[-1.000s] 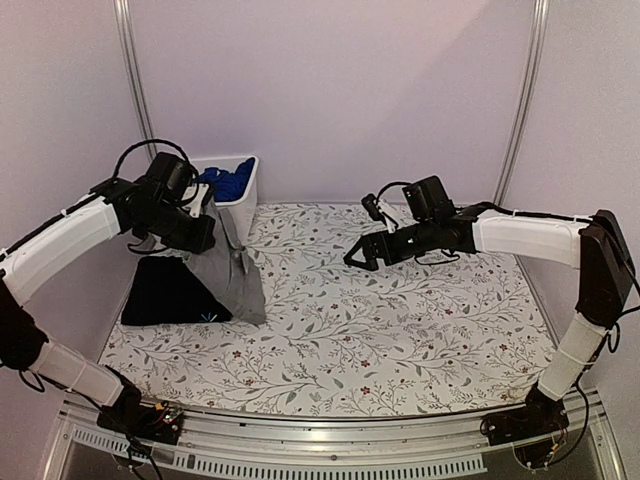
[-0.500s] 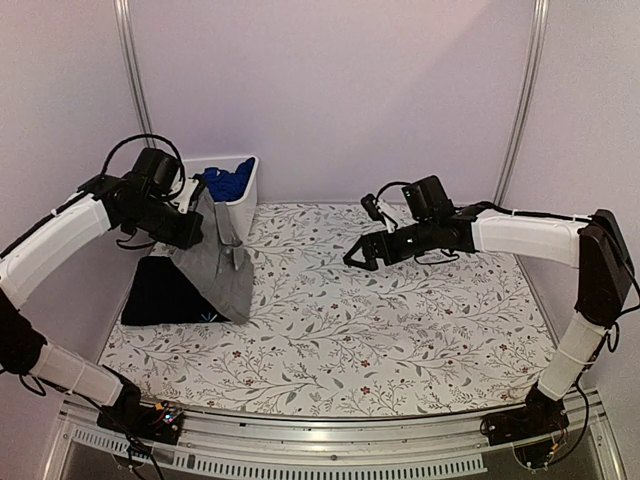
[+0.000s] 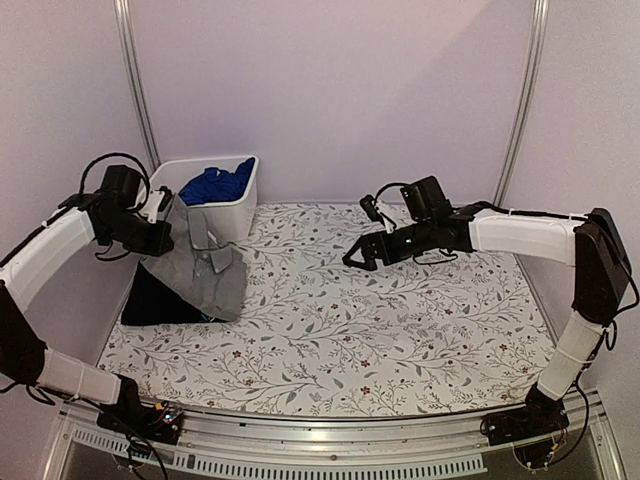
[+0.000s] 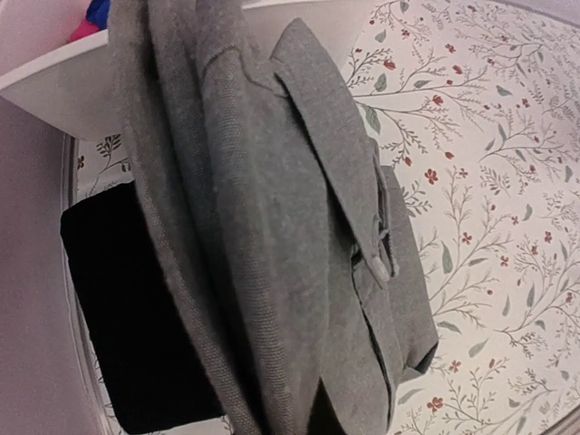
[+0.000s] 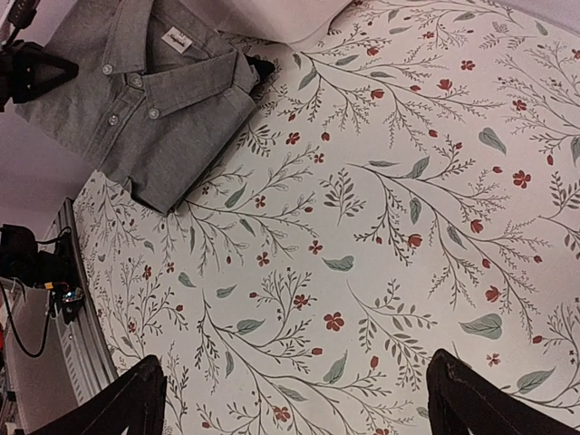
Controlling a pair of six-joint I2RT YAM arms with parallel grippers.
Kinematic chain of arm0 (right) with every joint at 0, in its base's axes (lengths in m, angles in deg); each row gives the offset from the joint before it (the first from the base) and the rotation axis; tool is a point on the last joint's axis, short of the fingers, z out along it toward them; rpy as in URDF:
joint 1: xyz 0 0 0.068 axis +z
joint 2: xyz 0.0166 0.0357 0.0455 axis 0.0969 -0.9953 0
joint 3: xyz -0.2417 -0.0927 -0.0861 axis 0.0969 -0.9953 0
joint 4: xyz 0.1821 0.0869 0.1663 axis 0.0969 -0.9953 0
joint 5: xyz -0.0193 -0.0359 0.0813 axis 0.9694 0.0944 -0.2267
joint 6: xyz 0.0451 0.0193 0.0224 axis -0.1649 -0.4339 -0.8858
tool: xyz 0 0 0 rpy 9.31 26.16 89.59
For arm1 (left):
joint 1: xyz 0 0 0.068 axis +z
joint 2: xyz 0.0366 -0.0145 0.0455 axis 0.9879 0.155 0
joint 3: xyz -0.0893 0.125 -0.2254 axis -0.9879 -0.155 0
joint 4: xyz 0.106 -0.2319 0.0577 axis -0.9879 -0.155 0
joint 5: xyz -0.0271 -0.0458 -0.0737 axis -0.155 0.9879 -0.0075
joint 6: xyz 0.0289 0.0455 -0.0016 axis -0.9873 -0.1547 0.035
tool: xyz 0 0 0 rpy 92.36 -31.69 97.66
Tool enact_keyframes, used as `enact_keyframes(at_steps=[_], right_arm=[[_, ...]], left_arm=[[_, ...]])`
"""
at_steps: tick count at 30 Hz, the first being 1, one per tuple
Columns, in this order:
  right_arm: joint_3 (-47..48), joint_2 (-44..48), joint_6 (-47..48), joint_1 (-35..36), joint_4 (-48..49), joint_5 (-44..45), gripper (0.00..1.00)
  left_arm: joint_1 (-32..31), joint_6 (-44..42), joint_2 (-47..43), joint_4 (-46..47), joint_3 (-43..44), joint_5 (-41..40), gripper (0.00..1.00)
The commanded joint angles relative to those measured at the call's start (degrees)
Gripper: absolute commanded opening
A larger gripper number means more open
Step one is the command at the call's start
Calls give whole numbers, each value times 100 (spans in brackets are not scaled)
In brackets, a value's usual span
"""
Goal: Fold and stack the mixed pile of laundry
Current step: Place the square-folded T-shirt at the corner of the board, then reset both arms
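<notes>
Mixed laundry pile work is partly done, we judge. Our left end effector [image 3: 162, 208] is pinched tight on the folded grey collared button shirt [image 3: 208, 278], which hangs from it and drapes down to its right. Below that end effector, partly under the shirt, the folded black T-shirt [image 3: 150, 298] lies on the floral-print desk [image 3: 400, 330]. Behind it, the crumpled bright blue garment [image 3: 215, 184] sits unfolded in the white rectangular plastic bin [image 3: 243, 212]. Our right end effector [image 3: 352, 260] hovers well right of the shirt, spread wide and empty. What is left: settle grey on black, then fold blue.
</notes>
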Motion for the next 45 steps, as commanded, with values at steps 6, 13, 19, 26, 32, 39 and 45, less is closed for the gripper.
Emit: enact_keyframes(at_steps=[6,13,19,26,32,39,45], right_arm=[[210,-149,113,-49,-84,-35,99],[206,-181,152,-58,-134,-70,99],[188,-145,194,-77,-195,-37,99],[115,19,213,-123,-250,106,99],[37,203,170,-330,-270,304,99],[53,518,85,-631,-269,632,99],[163,900,-19,-1008,-283,1208,99]], left_arm=[[601,-456,268,1051,-928,-401,0],[1128,-555,750,1299,-898,-1070,0],[1259,-395,1212,1484,-1025,-1725,3],[1262,7,1519,1489,-851,-2259,91],[1262,311,965,1563,-550,-2015,100],[1259,754,-195,2221,-360,-1120,100],[1255,993,-148,2001,498,-222,100]])
